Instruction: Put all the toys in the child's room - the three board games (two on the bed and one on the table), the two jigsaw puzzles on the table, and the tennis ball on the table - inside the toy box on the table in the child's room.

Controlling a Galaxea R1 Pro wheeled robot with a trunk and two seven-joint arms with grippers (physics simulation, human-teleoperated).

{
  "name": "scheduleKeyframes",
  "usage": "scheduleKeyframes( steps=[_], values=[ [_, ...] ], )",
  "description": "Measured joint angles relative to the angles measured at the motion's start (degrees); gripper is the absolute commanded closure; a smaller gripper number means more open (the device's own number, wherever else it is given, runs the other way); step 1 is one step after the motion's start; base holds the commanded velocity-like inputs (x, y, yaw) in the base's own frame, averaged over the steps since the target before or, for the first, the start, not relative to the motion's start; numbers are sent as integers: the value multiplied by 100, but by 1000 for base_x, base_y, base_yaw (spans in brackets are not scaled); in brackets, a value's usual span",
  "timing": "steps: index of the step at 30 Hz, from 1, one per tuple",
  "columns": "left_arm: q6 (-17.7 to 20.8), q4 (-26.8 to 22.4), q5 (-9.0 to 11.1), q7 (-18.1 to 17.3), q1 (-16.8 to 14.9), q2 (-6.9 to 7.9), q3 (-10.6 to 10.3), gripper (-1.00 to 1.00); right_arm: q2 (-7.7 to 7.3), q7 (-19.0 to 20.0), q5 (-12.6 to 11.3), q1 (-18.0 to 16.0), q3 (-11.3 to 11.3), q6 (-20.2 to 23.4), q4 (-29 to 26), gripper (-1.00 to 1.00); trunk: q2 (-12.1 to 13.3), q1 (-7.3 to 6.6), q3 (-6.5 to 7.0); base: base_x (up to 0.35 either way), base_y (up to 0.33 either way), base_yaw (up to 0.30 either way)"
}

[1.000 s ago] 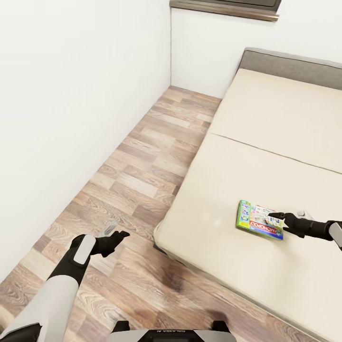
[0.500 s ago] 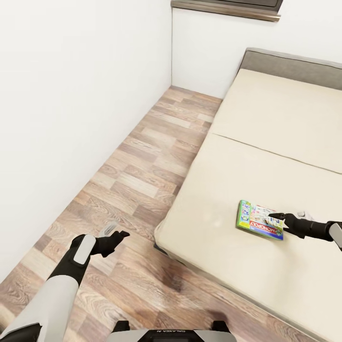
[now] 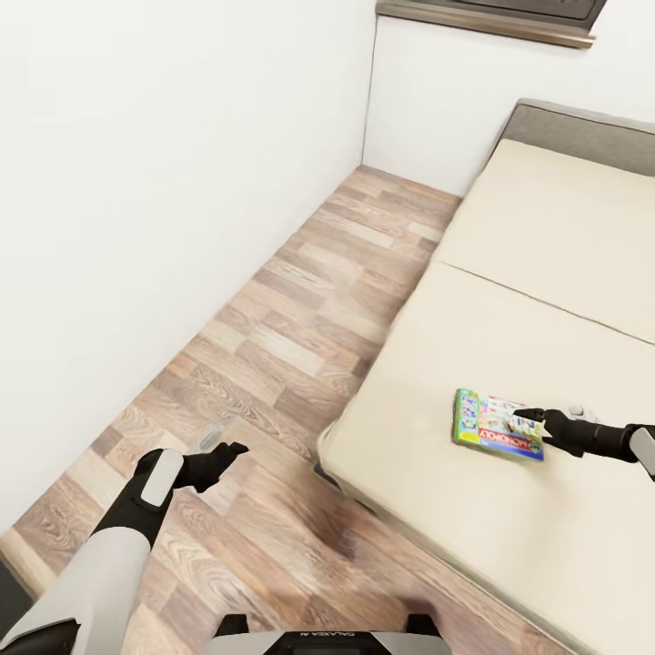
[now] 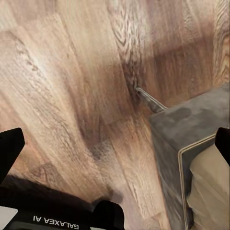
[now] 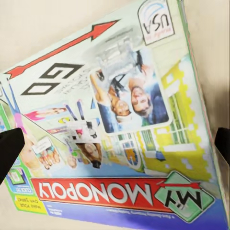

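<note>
While I look down from the head view, the scene reads as follows.
Board games: one, a green-edged box (image 3: 498, 426) lying flat on the bed (image 3: 546, 300) near its outer side.
Writing: "MY MONOPOLY" in white on a red band, "GO" beside a red arrow, and "USA" in a corner badge, all legible on the lid (image 5: 115, 124) in my right wrist view; the small print at one corner is too fine to read.
Right gripper (image 3: 530, 416): my fingers are spread apart just over the box's edge, grasping nothing.
Left gripper (image 3: 225, 449): fingers released and wide, over the wood floor (image 3: 300, 300) beside the bed's dark grey frame (image 4: 187, 139).
Cut off: the bed's far side and my right forearm run out of the head view.
Walls: two white ones meet in a corner (image 3: 371, 82).
</note>
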Motion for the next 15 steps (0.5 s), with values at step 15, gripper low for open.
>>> scheduleKeyframes(
  steps=[15],
  values=[
    [-72,0,-6,16,-1,-33,0,-100,1,2,-8,12,1,2,-1,-100,0,0,0,0,0,219]
  ],
)
